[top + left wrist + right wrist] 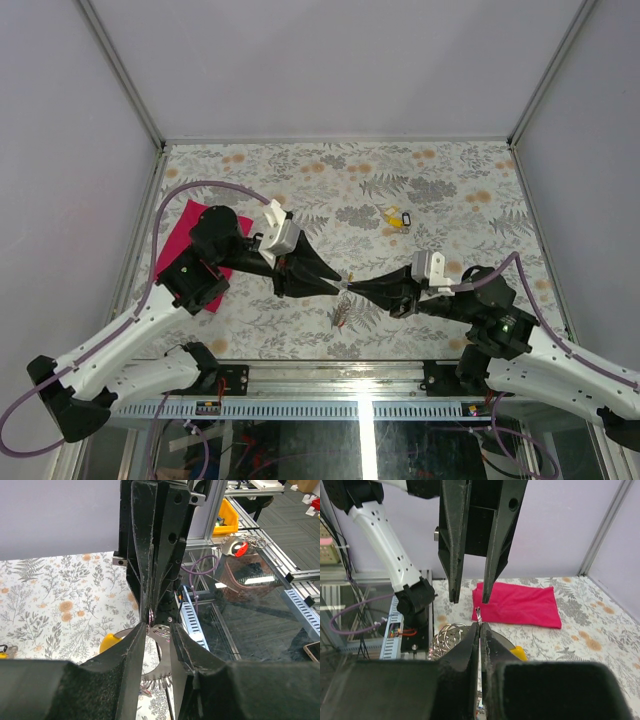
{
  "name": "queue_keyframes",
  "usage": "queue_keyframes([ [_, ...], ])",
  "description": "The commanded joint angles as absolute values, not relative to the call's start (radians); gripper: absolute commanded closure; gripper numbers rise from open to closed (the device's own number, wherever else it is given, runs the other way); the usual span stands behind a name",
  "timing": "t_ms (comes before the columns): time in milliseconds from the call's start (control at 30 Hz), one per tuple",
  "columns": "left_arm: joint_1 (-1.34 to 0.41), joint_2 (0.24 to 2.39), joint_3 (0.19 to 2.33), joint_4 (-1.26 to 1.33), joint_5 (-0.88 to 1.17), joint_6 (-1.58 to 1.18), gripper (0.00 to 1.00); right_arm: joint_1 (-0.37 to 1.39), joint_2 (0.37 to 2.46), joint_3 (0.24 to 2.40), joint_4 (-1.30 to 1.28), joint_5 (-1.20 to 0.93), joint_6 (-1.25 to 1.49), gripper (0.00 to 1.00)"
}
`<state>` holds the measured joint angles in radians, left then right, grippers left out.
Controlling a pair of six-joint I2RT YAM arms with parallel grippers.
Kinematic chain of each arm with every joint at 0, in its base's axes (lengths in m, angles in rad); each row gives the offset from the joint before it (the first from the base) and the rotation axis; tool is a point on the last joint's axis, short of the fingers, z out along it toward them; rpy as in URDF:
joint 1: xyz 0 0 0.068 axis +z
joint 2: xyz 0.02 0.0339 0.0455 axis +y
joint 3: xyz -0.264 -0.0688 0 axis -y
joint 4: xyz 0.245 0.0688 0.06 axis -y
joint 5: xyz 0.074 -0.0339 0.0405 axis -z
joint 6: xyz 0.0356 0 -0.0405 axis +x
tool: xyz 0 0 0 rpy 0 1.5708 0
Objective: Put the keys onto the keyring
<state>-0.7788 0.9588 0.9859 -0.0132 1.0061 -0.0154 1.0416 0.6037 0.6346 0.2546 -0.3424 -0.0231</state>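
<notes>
Ring hand-over, apparently: right gripper (pixel 479 626) is pinched closed on the keyring (pixel 448 636); left gripper (pixel 470 601), jaws apart, straddles the pinch point. Next move calls for closing squarely without twisting the ring free.

The left black gripper (pixel 339 284) and right black gripper (pixel 353 287) meet tip to tip, right by a thin grey metal keyring (pixel 341 313). Small keys with yellow and dark caps (pixel 398 217) lie farther back. A flat pink cloth (pixel 178 238) lies on the left.
</notes>
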Motion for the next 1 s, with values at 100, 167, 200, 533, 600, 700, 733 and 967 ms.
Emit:
queue_keyframes([
  [100, -0.783, 0.925, 0.978, 0.106, 0.979, -0.066, 0.73, 1.047, 0.589, 0.602, 0.566, -0.337, 0.087, 1.00],
  [167, -0.783, 0.920, 0.973, 0.135, 0.971, -0.080, 0.73, 1.046, 0.593, 0.592, 0.607, -0.343, 0.107, 1.00],
  [200, -0.783, 0.918, 0.970, 0.147, 0.967, -0.087, 0.73, 1.046, 0.595, 0.588, 0.624, -0.346, 0.111, 1.00],
  [533, -0.782, 0.916, 0.928, 0.320, 0.940, -0.188, 0.73, 1.046, 0.610, 0.592, 0.660, -0.377, 0.120, 1.00],
  [600, -0.782, 0.918, 0.921, 0.348, 0.938, -0.206, 0.73, 1.046, 0.611, 0.594, 0.660, -0.379, 0.120, 1.00],
  [700, -0.783, 0.924, 0.914, 0.396, 0.949, -0.234, 0.73, 1.046, 0.616, 0.597, 0.662, -0.384, 0.120, 1.00],
  [733, -0.782, 0.926, 0.911, 0.408, 0.956, -0.243, 0.73, 1.046, 0.618, 0.597, 0.664, -0.384, 0.119, 1.00],
  [967, -0.790, 0.941, 0.903, 0.411, 0.988, -0.246, 0.73, 1.047, 0.632, 0.601, 0.683, -0.382, 0.120, 1.00],
])
